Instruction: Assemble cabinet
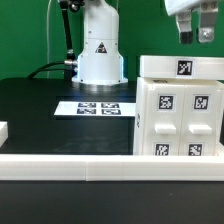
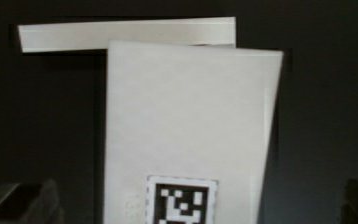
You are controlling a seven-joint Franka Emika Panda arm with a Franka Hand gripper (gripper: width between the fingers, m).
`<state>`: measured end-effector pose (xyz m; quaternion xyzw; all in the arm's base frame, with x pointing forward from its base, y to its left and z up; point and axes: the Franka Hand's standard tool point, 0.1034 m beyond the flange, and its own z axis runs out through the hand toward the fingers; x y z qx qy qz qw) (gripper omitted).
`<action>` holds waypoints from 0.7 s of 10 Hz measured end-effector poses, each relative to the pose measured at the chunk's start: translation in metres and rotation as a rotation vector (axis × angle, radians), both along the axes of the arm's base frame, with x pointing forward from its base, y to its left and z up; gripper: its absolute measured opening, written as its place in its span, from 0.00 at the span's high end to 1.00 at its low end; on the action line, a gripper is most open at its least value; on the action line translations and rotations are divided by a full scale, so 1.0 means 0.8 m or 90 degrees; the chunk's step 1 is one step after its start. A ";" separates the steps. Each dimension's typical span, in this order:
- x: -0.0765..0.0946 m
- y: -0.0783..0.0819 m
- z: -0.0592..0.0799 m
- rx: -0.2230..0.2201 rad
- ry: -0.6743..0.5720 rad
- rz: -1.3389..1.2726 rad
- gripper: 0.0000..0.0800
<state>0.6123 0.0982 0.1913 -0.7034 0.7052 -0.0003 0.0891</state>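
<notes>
Cabinet [image 1: 180,108]: large white box-shaped body, standing upright on the black bench [image 1: 40,110], at the exterior view's right, close behind the low white rail [image 1: 70,166] that runs along the bench's near edge.

Condition: front face carries four square black-and-white tags on what look like drawer-like fronts; a fifth tag sits on the slab across its top. In the wrist view the cabinet [image 2: 190,120] fills about a third of the picture as a tall white face with one tag low down and a flat white piece jutting out behind its far edge; what that piece is I cannot tell.

Hand [image 1: 192,30]: hangs above the cabinet's top, apart from it. Only its lower part is in the picture, nothing is visibly between its fingers, and they stand wide open.

Other items: marker board [image 1: 98,108], flat on the bench, beside the cabinet toward the arm's base [image 1: 98,60]. A small white piece [image 1: 3,130] lies at the bench's far end from the cabinet, cut by the frame.

Progress, as judged: body appears largely together, top seated. Whether any joint remains loose is not shown; probably late stage, with checking or a last part left.
</notes>
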 end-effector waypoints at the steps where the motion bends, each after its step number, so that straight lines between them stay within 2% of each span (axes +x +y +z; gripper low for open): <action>1: -0.001 0.000 -0.004 -0.005 0.000 0.030 0.00; 3: -0.002 0.000 -0.007 -0.013 -0.006 0.091 0.00; 5: 0.000 -0.001 -0.009 -0.069 -0.017 0.323 0.00; 7: 0.001 -0.002 -0.009 -0.096 -0.033 0.500 0.00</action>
